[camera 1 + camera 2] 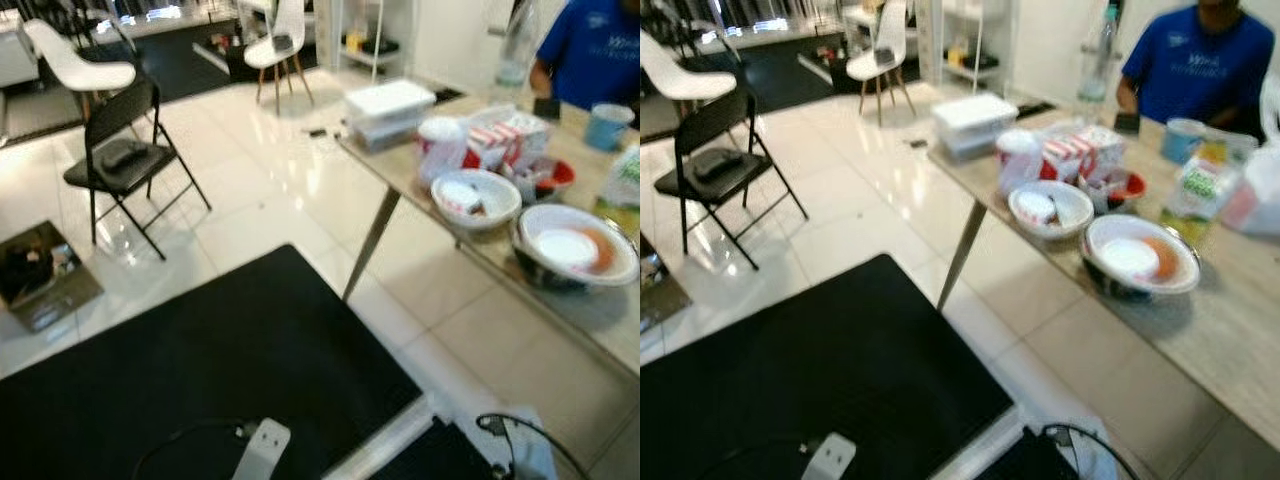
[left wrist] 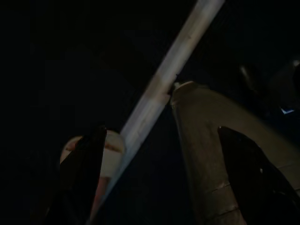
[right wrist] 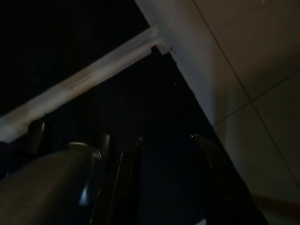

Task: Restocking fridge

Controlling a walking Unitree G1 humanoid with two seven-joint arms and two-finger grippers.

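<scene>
A wooden table (image 1: 570, 305) on my right holds the food items. On it stand a white lidded box (image 1: 390, 110), red and white cartons (image 1: 505, 140), a white bowl (image 1: 475, 197) with a small packet, and a dark bowl (image 1: 575, 250) holding a white plate. A green packet (image 1: 1200, 190) and a clear bottle (image 1: 1095, 55) stand farther back. Both arms hang low in the dark. My left gripper (image 2: 168, 187) is open, with nothing between its fingers. My right gripper (image 3: 171, 187) is open too, above a dark surface and pale floor tiles.
A person in a blue shirt (image 1: 590, 45) sits behind the table by a blue cup (image 1: 608, 125). A black folding chair (image 1: 125, 150) and white chairs (image 1: 75, 60) stand at the left. A black mat (image 1: 200, 380) lies before me, a box (image 1: 40, 270) beside it.
</scene>
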